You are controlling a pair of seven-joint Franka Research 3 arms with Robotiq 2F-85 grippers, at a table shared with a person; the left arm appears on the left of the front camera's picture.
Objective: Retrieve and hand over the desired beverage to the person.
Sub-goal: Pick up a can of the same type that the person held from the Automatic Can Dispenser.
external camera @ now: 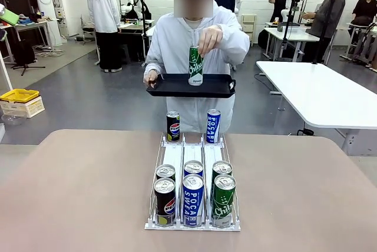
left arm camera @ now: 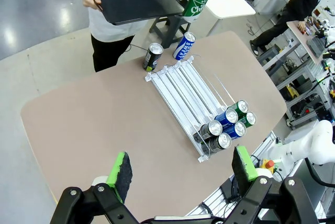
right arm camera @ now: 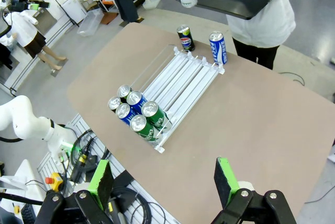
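Holding a slim green aluminium can (external camera: pixel 195 65) by its top in one hand (external camera: pixel 209 39) and a flat black plastic tray (external camera: pixel 168 85) in the other, the person in a white hooded jacket (external camera: pixel 171 43) stands at 12 o'clock across the matte beige tabletop (external camera: pixel 76 193). The can hangs at the tray's near rim; whether they touch cannot be told.

Between person and robot lies a white three-lane plastic rack (external camera: pixel 174 156) with smooth channels and thin dividers. At its 6 o'clock end, glossy cylinders with silver lids sit in pairs: black Pepsi cans (external camera: pixel 165 202) at 7 o'clock, blue Pocari Sweat cans (external camera: pixel 192 199) in the middle, two green cans (external camera: pixel 223 200) at 5 o'clock. One more black can (external camera: pixel 172 126) and one more blue can (external camera: pixel 213 125) stand upright at the 12 o'clock end.

The left end effector (left arm camera: pixel 181 162) and the right end effector (right arm camera: pixel 164 167) hover high over the robot's edge of the tabletop, green rubbery pads spread wide, pinching nothing.

The task looks to be at the setting-out stage: no drink is shown as the one wanted, and retrieval is not yet begun. The next move calls for one arm to descend on the front can in the 5 o'clock lane, close on its hard, slippery round wall without nudging the blue neighbour just beside it, then carry it to the tray.
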